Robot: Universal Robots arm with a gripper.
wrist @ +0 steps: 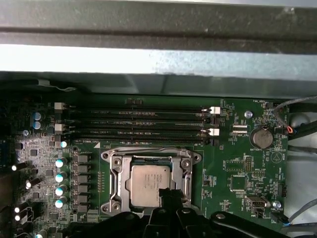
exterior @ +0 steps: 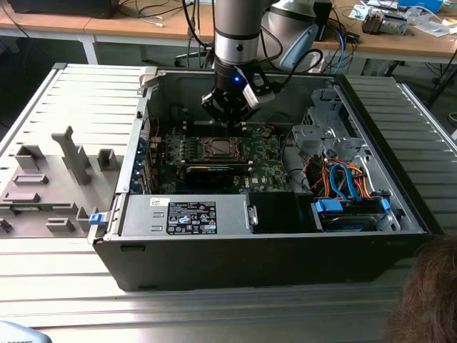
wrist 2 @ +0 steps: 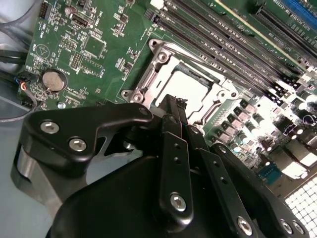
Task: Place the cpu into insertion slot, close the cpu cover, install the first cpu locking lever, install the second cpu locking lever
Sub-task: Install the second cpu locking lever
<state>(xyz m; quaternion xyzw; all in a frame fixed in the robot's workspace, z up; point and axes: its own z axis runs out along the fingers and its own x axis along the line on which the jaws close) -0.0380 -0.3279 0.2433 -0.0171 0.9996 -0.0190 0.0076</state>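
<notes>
**Inside the open computer case: arm poised over the socket**

Inside the open black computer case (exterior: 285, 243), the silver-and-black robot arm (exterior: 234, 36) comes down vertically from above, wrist lit by a small blue light. Its black multi-link gripper (exterior: 230, 114) hangs just above the green circuit board (exterior: 268, 153), over the far edge of the socket area.

In the first wrist view the small flat square cpu with a pale silver-grey metal top (wrist: 148, 184) lies seated in the dark square insertion slot with a thin silver rim (wrist: 112, 191). The thin silver metal cpu cover with a square window (wrist: 186, 171) lies flat, framing the chip. The gripper's black fingers (wrist: 171, 198) are drawn together to a narrow tip, nothing between them. That tip sits at the chip's near corner; contact cannot be told.

In the second wrist view the fingers (wrist 2: 176, 129) reach toward the chip (wrist 2: 185, 87), tip over its edge. Long black memory connectors (wrist: 138, 124) run beside the socket. A round silver coin battery (wrist: 261, 138) sits on the board, well apart.

A person's dark hair (exterior: 428, 300) shows at the exterior view's lower right.
</notes>
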